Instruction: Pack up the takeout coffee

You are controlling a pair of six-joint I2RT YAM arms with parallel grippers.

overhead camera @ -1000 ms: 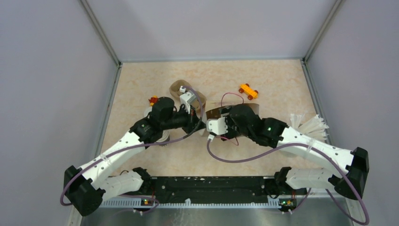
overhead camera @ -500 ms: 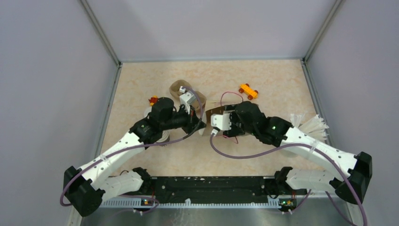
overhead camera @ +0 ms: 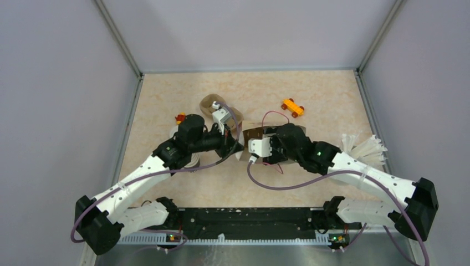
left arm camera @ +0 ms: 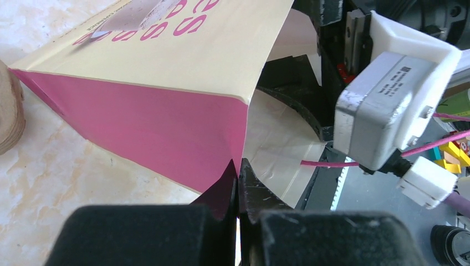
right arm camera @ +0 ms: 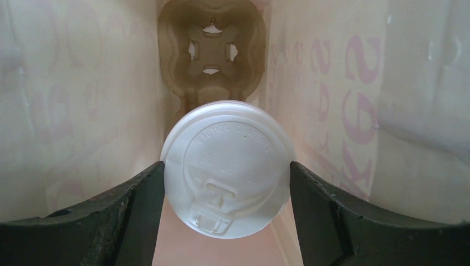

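The takeout coffee (right arm camera: pixel 227 147), a white cup with a round white lid, hangs between my right gripper's (right arm camera: pixel 226 166) fingers inside the paper bag (right arm camera: pixel 332 83); both fingers touch the lid's rim. A brown cardboard cup carrier (right arm camera: pixel 210 50) lies at the bag's far end. My left gripper (left arm camera: pixel 239 166) is shut on the rim of the cream and pink paper bag (left arm camera: pixel 166 127), holding its mouth open. In the top view both grippers meet at the bag (overhead camera: pixel 250 133) in the middle of the table, and the cup is hidden there.
A brown cardboard piece (overhead camera: pixel 211 102) lies behind the left wrist. An orange toy car (overhead camera: pixel 292 107) sits at the back right. A white cup bristling with sticks (overhead camera: pixel 363 147) stands at the right. Stacked cups (overhead camera: pixel 178 133) and a small red toy (overhead camera: pixel 180 117) are at the left.
My right wrist has gone down a little, staying at the bag's mouth with the cup. The left arm has kept still, holding the bag.
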